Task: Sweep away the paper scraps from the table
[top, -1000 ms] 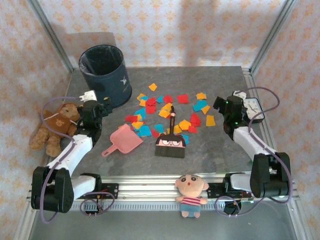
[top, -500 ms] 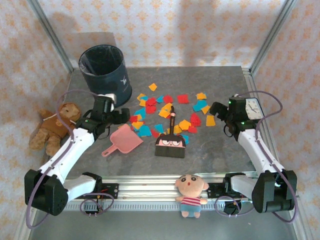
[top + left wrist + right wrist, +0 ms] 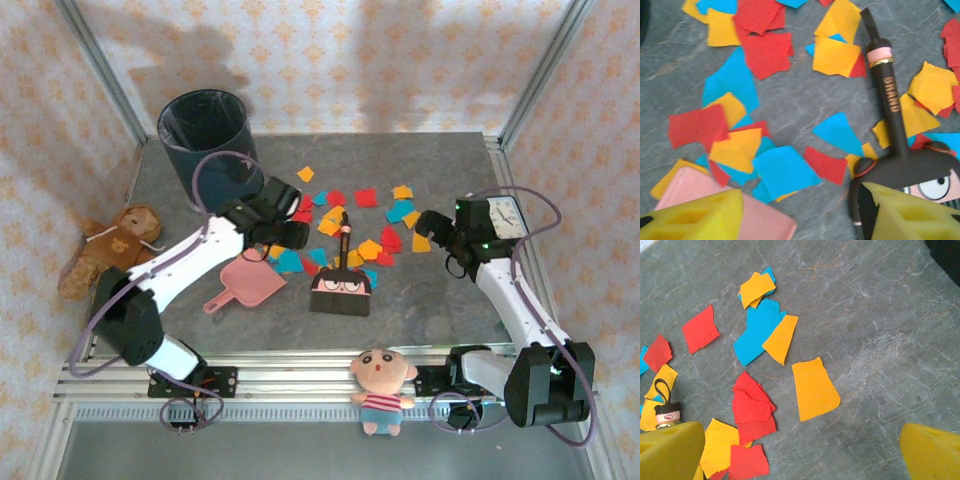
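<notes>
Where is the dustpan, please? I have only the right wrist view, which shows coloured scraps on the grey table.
Observer: The pink dustpan lies on the table left of the brush, mouth toward the paper scraps.
Operator: Thank you. Where is the left gripper?
Observer: The left gripper hangs over the pile's left edge, just beyond the dustpan, jaws apart with nothing between them.
Operator: Is there a bin?
Observer: Yes, a dark bin stands at the far left corner.

Dark bin, teddy, pink dustpan, brush, doll, perhaps clock
</notes>
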Motion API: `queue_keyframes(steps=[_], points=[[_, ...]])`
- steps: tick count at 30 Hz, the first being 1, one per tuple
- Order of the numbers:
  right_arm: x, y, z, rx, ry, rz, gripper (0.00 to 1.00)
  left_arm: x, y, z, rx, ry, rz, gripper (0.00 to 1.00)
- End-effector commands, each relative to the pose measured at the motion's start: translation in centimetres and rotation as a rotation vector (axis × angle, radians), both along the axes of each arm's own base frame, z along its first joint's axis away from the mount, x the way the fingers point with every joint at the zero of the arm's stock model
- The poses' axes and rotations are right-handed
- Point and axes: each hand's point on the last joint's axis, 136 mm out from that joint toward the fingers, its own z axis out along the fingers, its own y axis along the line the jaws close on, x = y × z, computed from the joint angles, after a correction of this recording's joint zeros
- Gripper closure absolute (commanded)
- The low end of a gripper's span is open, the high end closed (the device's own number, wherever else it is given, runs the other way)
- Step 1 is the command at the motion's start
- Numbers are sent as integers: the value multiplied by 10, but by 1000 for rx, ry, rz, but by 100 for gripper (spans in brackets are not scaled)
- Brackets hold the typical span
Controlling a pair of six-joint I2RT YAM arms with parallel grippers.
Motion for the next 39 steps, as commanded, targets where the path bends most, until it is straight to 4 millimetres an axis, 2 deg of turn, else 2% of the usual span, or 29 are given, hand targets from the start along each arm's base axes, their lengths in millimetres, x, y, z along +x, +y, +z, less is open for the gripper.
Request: queue_keyframes(steps=[1,8,11,12,13,16,19,31,39], points=[[0,1,7,7,1,-17,1,2,-14,-10,56,41,40,44],[-3,-2,2,-1,27,-31,1,15,-60,-39,71,110,26,55],[-3,-2,-1,-3,41,-35,1,16,-76,-47,70,130,11,57],[-4,-2,-1,-3,44,-34,1,14,-81,-61,83,161,4,59],[-4,-3,-1,-4,46,-39,1,13,-86,-67,76,178,-6,59],[-4,-3,-2,-4,50,-44,1,12,-103,-78,46,216,-30,64],[-4,-4,-4,-8,57,-48,1,11,-115,-89,22,245,-44,65],[-5,-5,-9,-15,82,-52,1,5,-133,-118,-24,329,-66,65],[-6,-7,-11,-24,89,-56,1,2,-130,-131,-3,352,-52,65]])
